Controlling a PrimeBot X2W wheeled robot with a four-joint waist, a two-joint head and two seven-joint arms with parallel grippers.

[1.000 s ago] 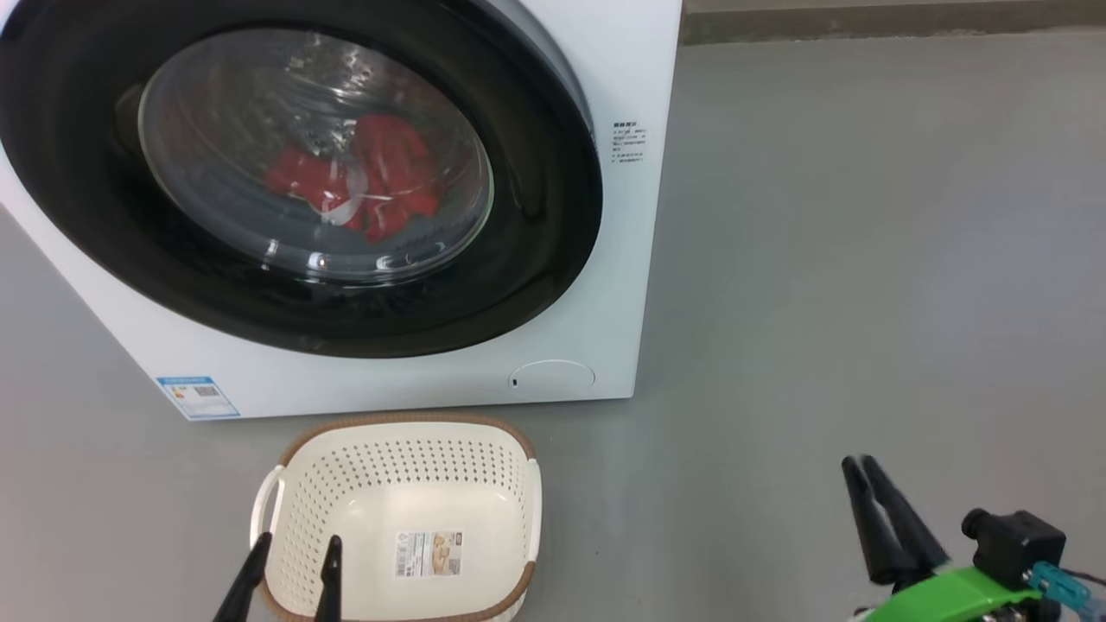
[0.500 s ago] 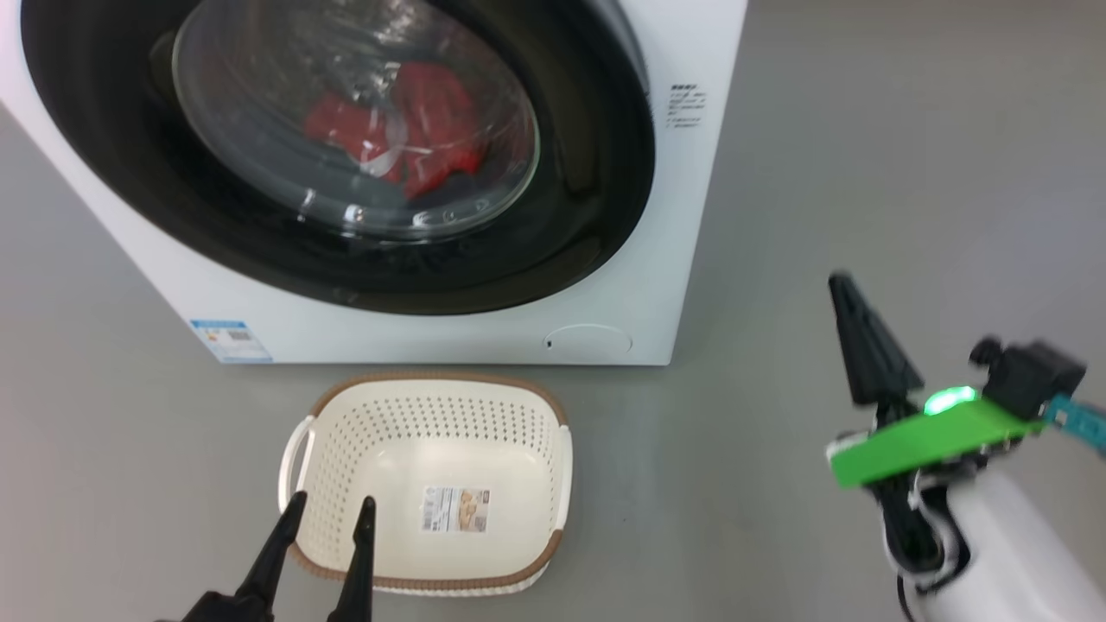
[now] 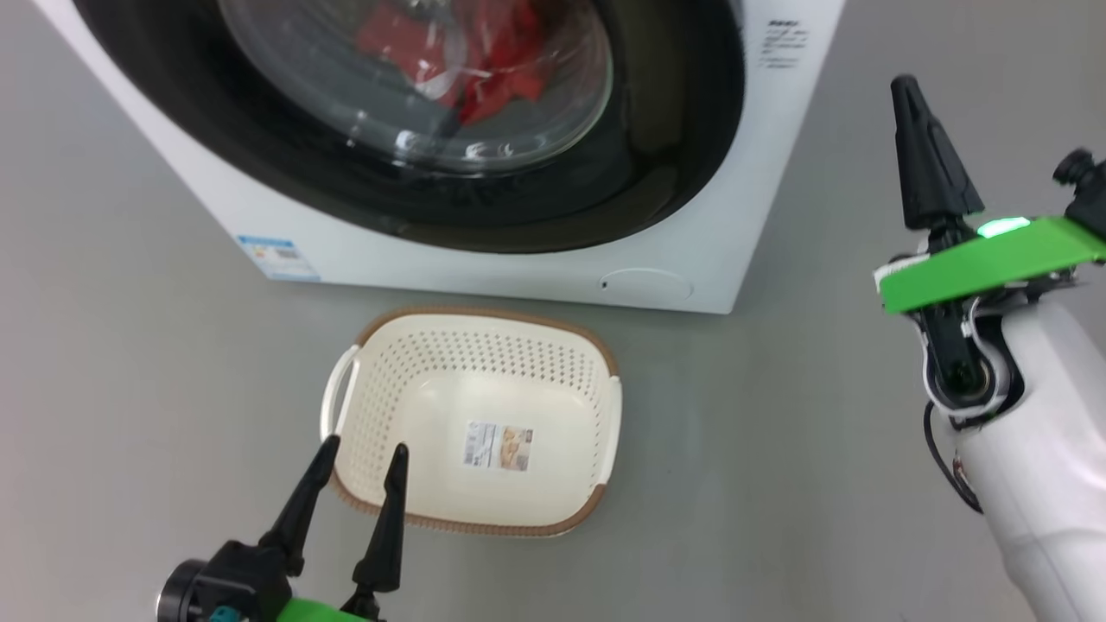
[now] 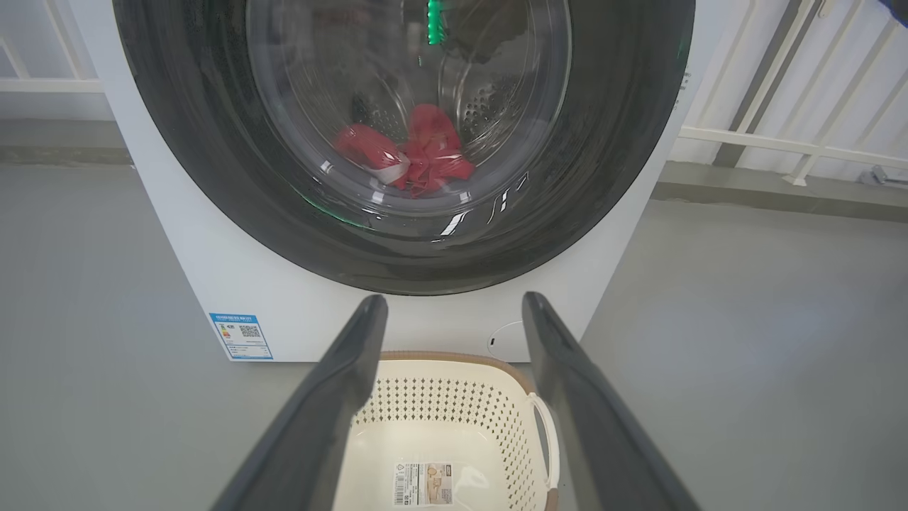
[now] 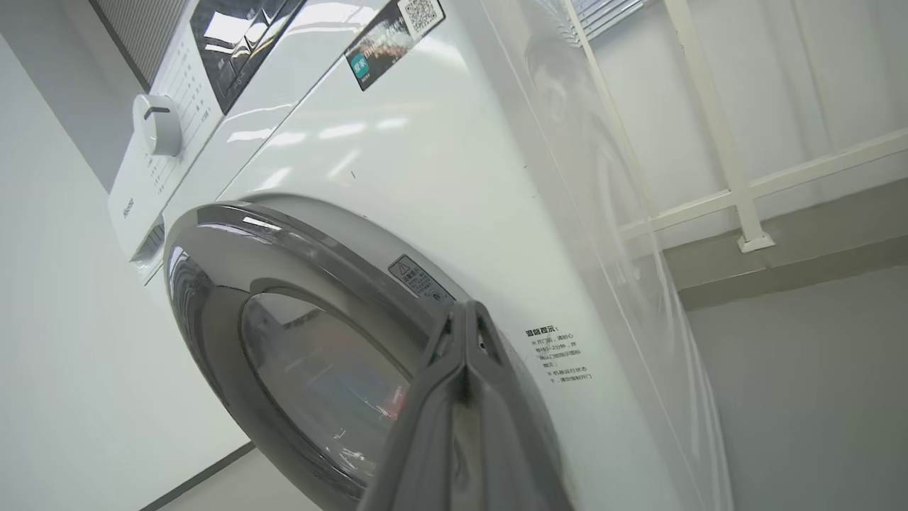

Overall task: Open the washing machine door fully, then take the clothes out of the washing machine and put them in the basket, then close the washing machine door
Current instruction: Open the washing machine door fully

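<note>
The big round glossy black washing machine door (image 3: 674, 130) is sitting shut, with bright red clothes (image 4: 425, 152) lying behind it. The right gripper (image 3: 907, 91), jaws pressed together, is hovering near its right side. It likely needs to hook the edge and pull. The left gripper (image 3: 365, 446), jaws spread, is hanging over the cream plastic basket (image 3: 484, 350).

washing machine (image 3: 747, 199): white body, smooth, glossy. washing machine door (image 3: 683, 130): wide black rim, high gloss, reflective; clear glass bowl. drum (image 4: 489, 106): perforated bare metal. clothes (image 4: 429, 149): red cloth, creased. basket (image 3: 605, 415): cream plastic, matt, perforated; brown woven-look rim; paper label (image 3: 498, 446). floor (image 3: 778, 449): grey, smooth, matt. left hand (image 3: 365, 445): fingers dark, matt. right hand (image 3: 905, 85): same dark matt fingers.
</note>
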